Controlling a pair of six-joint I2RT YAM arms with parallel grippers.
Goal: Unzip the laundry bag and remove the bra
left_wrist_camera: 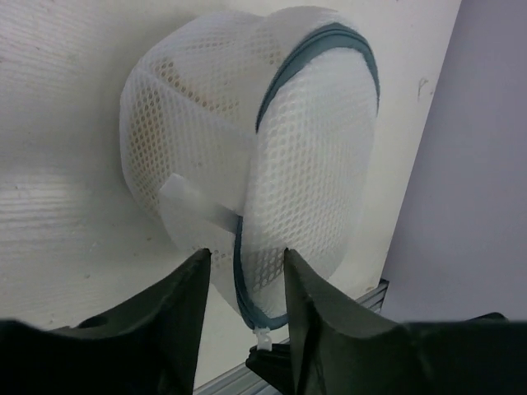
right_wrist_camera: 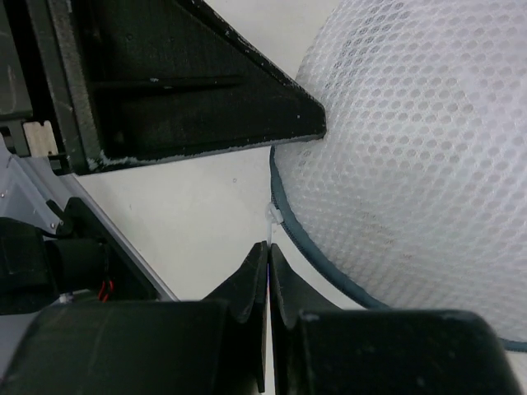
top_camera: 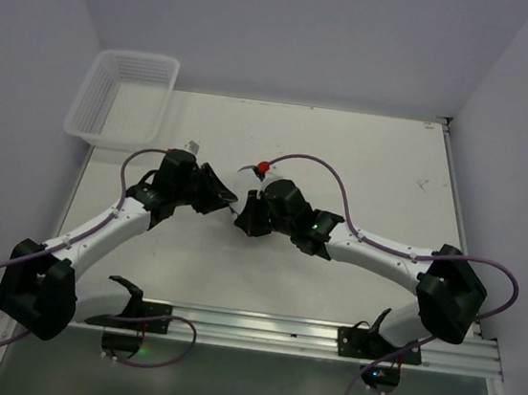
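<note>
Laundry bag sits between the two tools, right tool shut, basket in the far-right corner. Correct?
No: the basket sits in the far-left corner, as the top external view shows. The rest holds: laundry bag between left tool and right tool, the right one shut.

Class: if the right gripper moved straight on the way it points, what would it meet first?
Probably the white zipper pull on the rim of the laundry bag, just beyond the right gripper; depth is unclear.

- The laundry bag (left_wrist_camera: 206,123) is a puffed, rounded white mesh pouch filling the upper centre of the left wrist view.
- Its grey-blue zipper (left_wrist_camera: 321,41) curves over the dome from upper right to bottom centre and looks closed.
- A small white zipper pull (right_wrist_camera: 276,216) sits at the rim.
- A white tab (left_wrist_camera: 193,206) sticks out at lower left.
</note>
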